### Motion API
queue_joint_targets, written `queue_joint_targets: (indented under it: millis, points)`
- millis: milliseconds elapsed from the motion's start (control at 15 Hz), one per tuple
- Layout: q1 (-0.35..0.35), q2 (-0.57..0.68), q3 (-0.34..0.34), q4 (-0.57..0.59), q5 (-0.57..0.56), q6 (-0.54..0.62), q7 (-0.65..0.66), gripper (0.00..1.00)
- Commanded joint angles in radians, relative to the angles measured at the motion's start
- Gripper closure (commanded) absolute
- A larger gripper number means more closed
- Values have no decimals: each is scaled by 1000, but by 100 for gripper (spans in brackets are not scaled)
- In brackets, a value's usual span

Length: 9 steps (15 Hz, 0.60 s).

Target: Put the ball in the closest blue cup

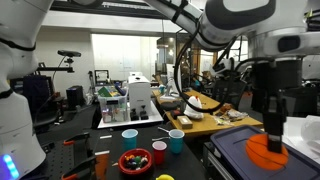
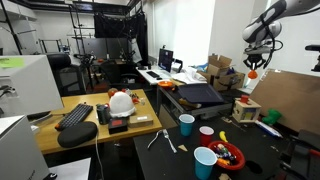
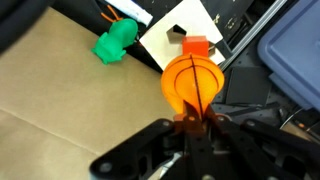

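My gripper is shut on an orange ball with black lines. In both exterior views the gripper holds the ball in the air, away from the cups. A blue cup, a red cup and a lighter blue cup stand upright on the dark table. In the wrist view the cups are out of view; brown cardboard lies under the ball.
A bowl of coloured pieces stands by the cups. A green object, a pale wooden box and a grey-blue bin lie below the gripper. A cluttered wooden desk and boxes stand around.
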Motion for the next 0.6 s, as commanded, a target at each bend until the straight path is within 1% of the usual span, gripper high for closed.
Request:
queue_joint_targets:
  millis: [0, 333, 533]
  points:
    - [57, -157, 35, -208, 29, 41, -142, 98]
    - [119, -248, 99, -376, 69, 63, -332, 98]
    - [152, -277, 131, -479, 57, 108, -444, 98]
